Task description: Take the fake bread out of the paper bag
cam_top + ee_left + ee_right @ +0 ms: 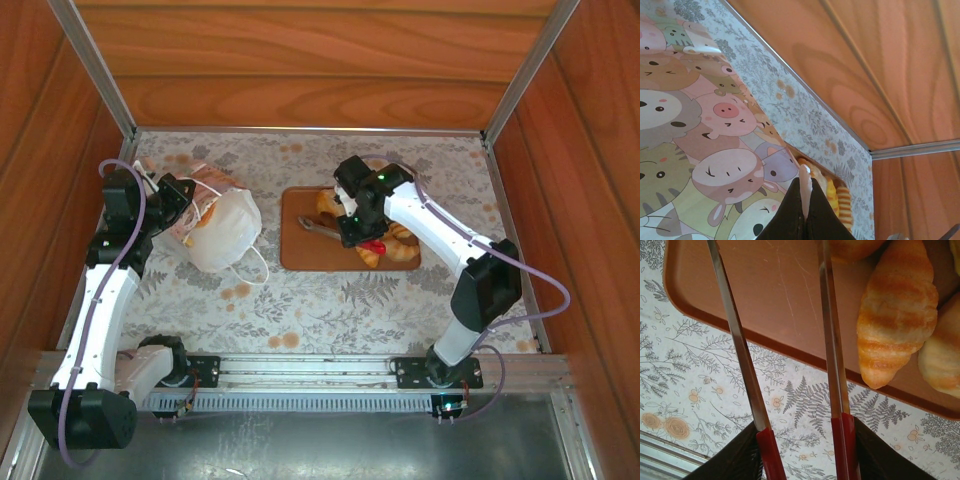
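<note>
The paper bag (222,228) lies in the left middle of the top view, on the floral table cover (330,300), one cord handle looping out at its lower right and the other at its upper left. The left gripper (180,197) sits at its upper-left edge. In the left wrist view the fingers (812,207) are closed together with a thin white sliver of the bag (715,130) pinched between them. Whether anything is inside the bag cannot be told.

Right of centre, the brown tray (300,255) holds the fake bread (395,245) – several golden pieces, bunched on its right half. The right gripper (358,225) hangs over the tray, clamped on the red handles of metal tongs (318,229). In the right wrist view the tongs (832,340) reach over the tray (780,295) with their arms apart – nothing between them – and a croissant (897,315) lies just right of them.
</note>
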`<state>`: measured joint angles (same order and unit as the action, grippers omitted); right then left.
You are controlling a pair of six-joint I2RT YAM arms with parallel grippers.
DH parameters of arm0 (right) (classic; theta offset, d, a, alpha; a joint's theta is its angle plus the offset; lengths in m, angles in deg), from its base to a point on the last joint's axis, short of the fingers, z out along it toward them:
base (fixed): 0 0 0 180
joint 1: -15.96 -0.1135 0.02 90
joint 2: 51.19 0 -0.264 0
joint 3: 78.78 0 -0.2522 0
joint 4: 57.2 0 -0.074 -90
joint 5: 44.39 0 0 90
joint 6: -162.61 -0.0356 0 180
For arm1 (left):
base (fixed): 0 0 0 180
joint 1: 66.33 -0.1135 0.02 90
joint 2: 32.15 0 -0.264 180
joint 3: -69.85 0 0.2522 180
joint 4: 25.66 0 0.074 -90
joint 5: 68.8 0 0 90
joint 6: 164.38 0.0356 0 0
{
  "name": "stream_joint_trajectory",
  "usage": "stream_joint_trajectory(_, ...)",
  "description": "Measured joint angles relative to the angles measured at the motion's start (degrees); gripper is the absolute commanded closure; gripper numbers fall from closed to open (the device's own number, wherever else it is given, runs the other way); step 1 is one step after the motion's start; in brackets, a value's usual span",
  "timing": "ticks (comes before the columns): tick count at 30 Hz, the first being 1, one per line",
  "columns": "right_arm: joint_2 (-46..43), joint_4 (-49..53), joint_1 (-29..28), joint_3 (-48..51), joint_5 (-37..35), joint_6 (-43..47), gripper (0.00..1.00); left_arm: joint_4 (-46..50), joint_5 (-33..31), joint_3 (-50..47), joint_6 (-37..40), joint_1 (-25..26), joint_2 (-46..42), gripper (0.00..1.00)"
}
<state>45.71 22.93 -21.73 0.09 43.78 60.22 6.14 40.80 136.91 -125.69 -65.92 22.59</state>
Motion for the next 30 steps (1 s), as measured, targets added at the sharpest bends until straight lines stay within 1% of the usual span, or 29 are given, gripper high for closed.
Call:
stream_joint_trajectory(4, 0.0, 0.1, 0.2, 0.0, 1.9, 0.6, 0.54, 0.0, 0.0, 0.0, 0.0, 0.0, 0.0, 1.0)
stream_joint_trajectory(7, -0.8, 0.6, 0.2, 0.5, 6.1, 1.6, 0.55, 0.0, 0.0, 0.0, 0.0, 0.0, 0.0, 1.0)
stream_joint_trajectory(10, -4.0, 0.4, -0.7, 3.8, 9.5, 1.7, 0.54, 0.0, 0.0, 0.0, 0.0, -0.1, 0.0, 1.0)
stream_joint_trajectory(12, -6.3, 0.6, -2.0, 6.4, 10.2, 1.3, 0.55, 0.0, 0.0, 0.0, 0.0, -0.1, 0.0, 1.0)
stream_joint_trajectory(15, -7.6, 0.5, -4.4, 9.9, 9.7, -0.1, 0.55, 0.0, 0.0, 0.0, 0.0, -0.1, 0.0, 1.0)
stream_joint_trajectory(20, -6.4, -2.4, -8.5, 16.4, 6.7, -3.8, 0.55, 0.0, 0.0, 0.0, 0.0, -0.1, 0.0, 1.0)
stream_joint_trajectory(24, -2.8, -6.2, -10.8, 19.6, 4.3, -7.3, 0.55, 0.0, 0.0, 0.0, -0.1, -0.1, 0.0, 1.0)
stream_joint_trajectory(30, 5.4, -10.8, -12.1, 19.7, 2.8, -10.9, 0.55, 0.0, 0.0, 0.0, -0.2, -0.1, 0.0, 1.0)
